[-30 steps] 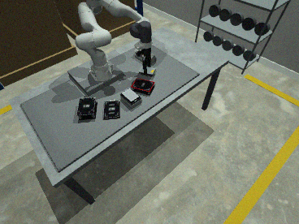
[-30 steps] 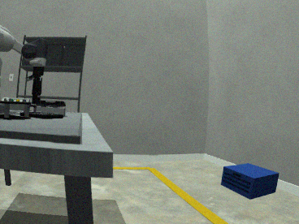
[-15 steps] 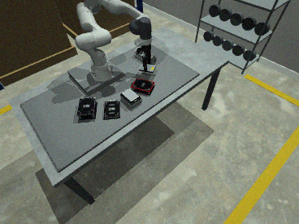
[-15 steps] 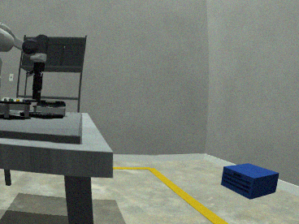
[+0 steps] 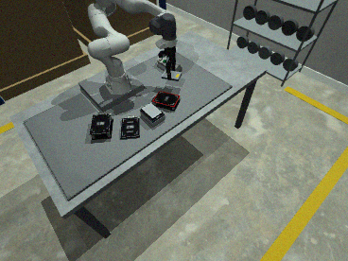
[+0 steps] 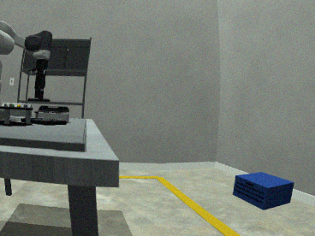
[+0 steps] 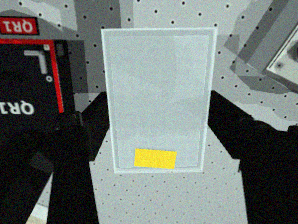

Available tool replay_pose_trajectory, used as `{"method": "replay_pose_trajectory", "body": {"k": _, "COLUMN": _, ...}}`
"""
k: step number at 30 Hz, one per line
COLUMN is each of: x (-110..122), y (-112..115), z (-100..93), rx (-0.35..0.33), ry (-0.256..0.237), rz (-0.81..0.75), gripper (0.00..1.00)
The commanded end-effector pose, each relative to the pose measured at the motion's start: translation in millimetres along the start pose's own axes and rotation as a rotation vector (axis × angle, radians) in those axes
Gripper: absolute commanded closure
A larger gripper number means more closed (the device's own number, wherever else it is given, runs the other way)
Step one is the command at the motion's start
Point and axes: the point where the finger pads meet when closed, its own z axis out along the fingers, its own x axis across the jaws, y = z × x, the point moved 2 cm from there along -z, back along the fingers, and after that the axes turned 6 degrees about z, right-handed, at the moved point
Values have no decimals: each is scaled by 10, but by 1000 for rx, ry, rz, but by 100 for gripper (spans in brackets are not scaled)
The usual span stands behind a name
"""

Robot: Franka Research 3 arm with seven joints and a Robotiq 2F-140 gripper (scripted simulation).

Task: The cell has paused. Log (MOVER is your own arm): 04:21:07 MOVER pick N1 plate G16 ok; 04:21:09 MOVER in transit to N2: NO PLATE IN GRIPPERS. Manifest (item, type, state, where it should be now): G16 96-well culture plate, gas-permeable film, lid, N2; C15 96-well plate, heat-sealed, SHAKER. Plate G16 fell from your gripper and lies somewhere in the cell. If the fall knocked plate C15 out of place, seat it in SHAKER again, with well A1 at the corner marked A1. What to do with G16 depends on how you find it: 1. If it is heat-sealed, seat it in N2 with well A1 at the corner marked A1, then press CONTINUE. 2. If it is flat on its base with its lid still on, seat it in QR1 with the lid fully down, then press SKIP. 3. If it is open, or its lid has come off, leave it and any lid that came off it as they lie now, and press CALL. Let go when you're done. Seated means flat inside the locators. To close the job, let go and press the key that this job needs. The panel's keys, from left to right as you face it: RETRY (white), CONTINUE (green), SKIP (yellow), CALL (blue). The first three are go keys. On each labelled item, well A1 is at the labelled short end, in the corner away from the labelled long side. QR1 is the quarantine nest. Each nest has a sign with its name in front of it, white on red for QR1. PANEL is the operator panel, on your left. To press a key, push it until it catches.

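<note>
Gripping: our fingers stand partly closed on the long sides of the microplate, which we take for G16.

Location: raised above the bench, flat side up, near the QR1 nest.

Relation: plate between the fingers, long axis square to the line joining them; nest to the left in the wrist view, its red-and-white QR1 sign reading upside down there. The coming move turns on that sideways carry, then on matching the plate's long axis to the locators.

Plate: rectangular, pale, frosty top with a thin brighter rim; yellow label by one short end. We judge the lid on, and QR1 therefore the destination.

Nest: matt black, red edging, white lettering, pale angled corner mark.

Companion piece: pale-topped block, beyond QR1; whether it is C15, duly seated, we cannot tell.

Risk, in our judgement: a tilted descent could catch a locator and lift the lid. SKIP remains for after release.

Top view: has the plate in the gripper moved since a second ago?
Yes. The plate now appears farther up the picture from the red-edged QR1 nest, with a wider gap between them.
</note>
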Motion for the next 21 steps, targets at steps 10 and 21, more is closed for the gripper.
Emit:
{"method": "replay_pose_trajectory", "body": {"k": 10, "x": -5, "y": -40, "z": -248, "rx": 13, "ry": -6, "rz": 13, "gripper": 90}}
{"method": "replay_pose_trajectory", "body": {"k": 21, "x": -4, "y": -39, "z": -355, "rx": 13, "ry": -6, "rz": 13, "gripper": 90}}
